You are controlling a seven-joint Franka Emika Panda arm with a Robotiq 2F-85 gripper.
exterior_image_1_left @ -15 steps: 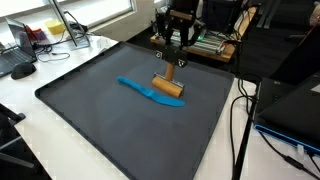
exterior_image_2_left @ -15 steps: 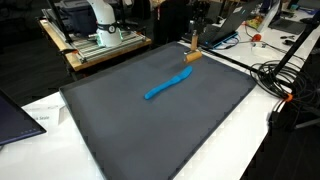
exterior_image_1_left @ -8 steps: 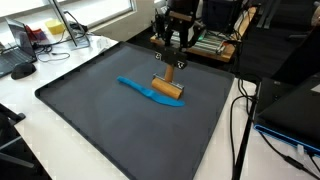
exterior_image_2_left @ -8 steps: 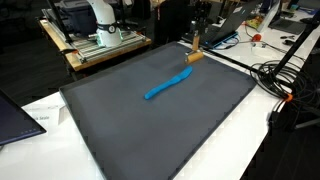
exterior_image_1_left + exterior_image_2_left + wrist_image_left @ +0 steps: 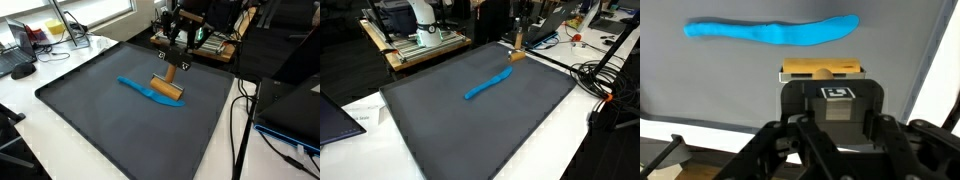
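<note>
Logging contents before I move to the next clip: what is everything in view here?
wooden tool: one, tan, upright near the mat's far edge, close to the blue dough strip's end
blue dough strip: one, blue, lying flat on the mat
mat: one, dark grey, covering most of the table
table: one, white, under the mat
flat device: one, dark, on the table beside the mat
cables: several, black, off the mat's side
pincer: one, black, shut on the wooden tool's handle
</note>
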